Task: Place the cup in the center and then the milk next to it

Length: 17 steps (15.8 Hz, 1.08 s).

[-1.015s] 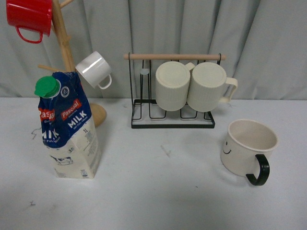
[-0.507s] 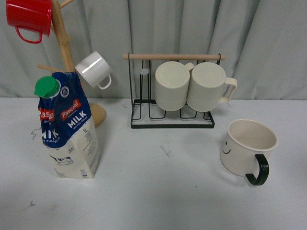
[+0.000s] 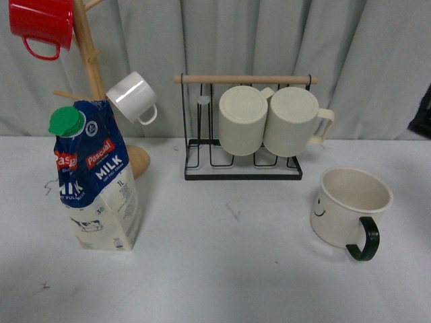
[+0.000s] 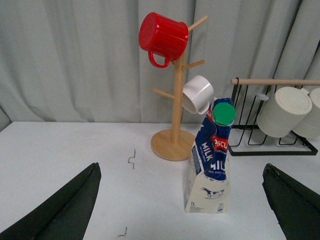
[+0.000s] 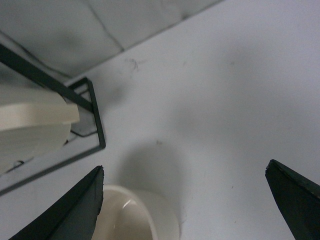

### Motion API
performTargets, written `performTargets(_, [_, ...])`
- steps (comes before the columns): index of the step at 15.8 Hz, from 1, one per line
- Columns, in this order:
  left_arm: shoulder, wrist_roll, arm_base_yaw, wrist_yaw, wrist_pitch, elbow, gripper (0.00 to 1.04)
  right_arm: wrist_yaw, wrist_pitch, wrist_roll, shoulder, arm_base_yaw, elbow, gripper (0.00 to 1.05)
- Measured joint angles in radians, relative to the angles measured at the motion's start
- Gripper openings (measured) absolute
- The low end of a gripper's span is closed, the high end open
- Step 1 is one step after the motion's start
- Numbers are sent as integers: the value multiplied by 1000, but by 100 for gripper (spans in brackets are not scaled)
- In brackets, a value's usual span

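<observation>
The pale grey tabletop (image 3: 222, 276) carries a tall blue-and-white milk carton (image 3: 97, 182) with a green cap, upright near its left edge. A wide cream mug (image 3: 347, 212) with a black handle and a smiley face sits near its right edge. The left gripper (image 4: 181, 167) is spread wide and empty, facing the carton. The right gripper (image 5: 185, 167) is spread wide to the right of the mug and holds nothing.

The milk (image 3: 97, 180) reads "Pascual", "MILK" and "1L".
</observation>
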Motion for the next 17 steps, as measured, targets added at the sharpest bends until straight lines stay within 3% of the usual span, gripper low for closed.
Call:
performTargets(8, [0,0,0,0,0,0,98,-11,-242,28,128,98,126,98])
performTargets(14, [0,0,0,0,0,0,98,16,-228,26,171,116,124,98])
performTargets(17, [0,0,0,0,0,0,98,15,-222,19,181,115,119,74])
